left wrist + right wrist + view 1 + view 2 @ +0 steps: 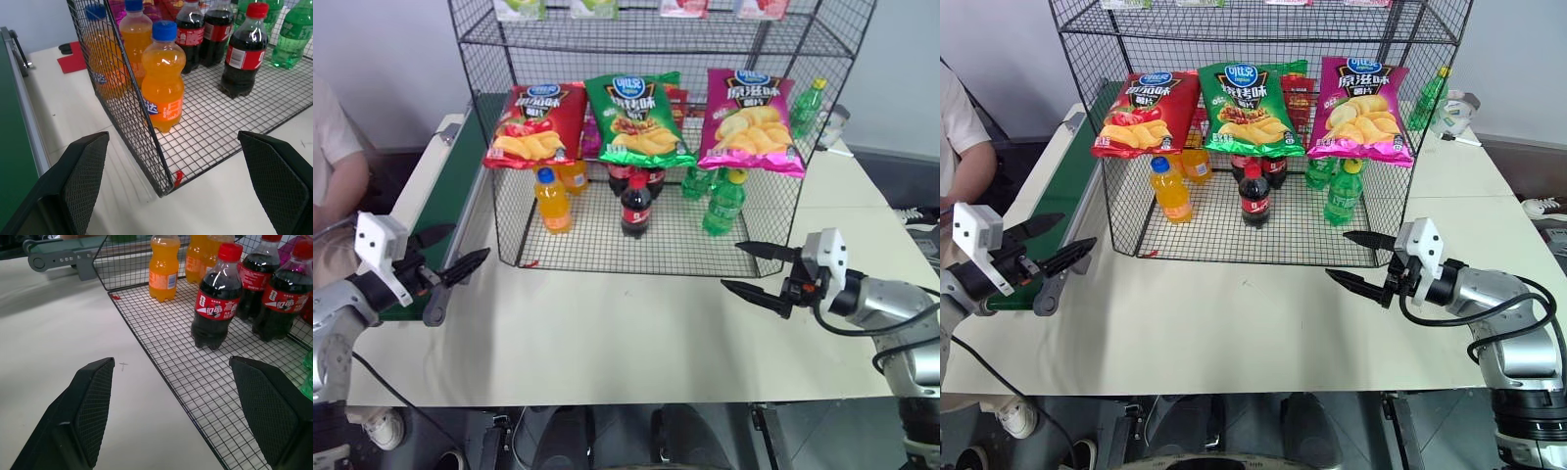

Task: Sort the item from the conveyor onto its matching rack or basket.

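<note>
We see a red crisp bag [533,125] and a pink crisp bag [753,119] lying side by side, well apart. Below them stand orange soda bottles [553,200], cola bottles [636,206] and green bottles [724,203]. A person's arm [335,171] rests at the cream table's [636,343] far left.

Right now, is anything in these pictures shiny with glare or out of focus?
Left eye view: light glints on the green crisp bag. Left wrist view: highlights on the orange bottle, while the left tool's fingers look soft up close. Right wrist view: glare on the cola bottle.
</note>
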